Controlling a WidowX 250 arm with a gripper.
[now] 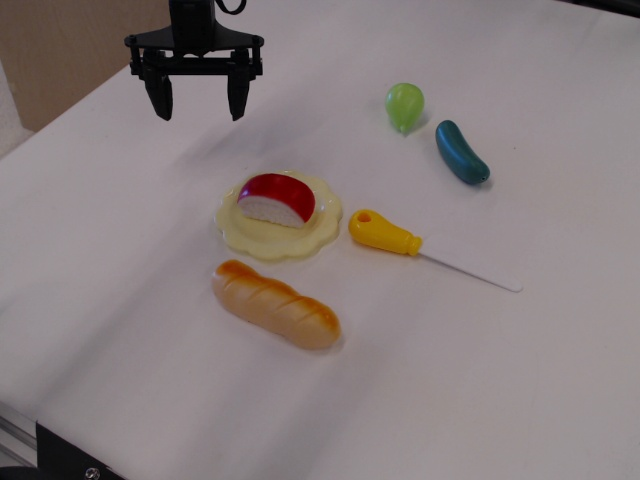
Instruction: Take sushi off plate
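Note:
The sushi (276, 199), a glossy red top over a white base, lies on the pale yellow scalloped plate (318, 231) near the middle of the white table. My black gripper (198, 102) hangs above the table at the upper left, behind and to the left of the plate, well apart from it. Its two fingers point down and stand wide apart, with nothing between them.
An orange-tan bread loaf (276, 304) lies just in front of the plate. A toy knife with a yellow handle (384, 233) lies to the plate's right. A green pear (405, 105) and a dark teal cucumber (461, 152) sit at the back right.

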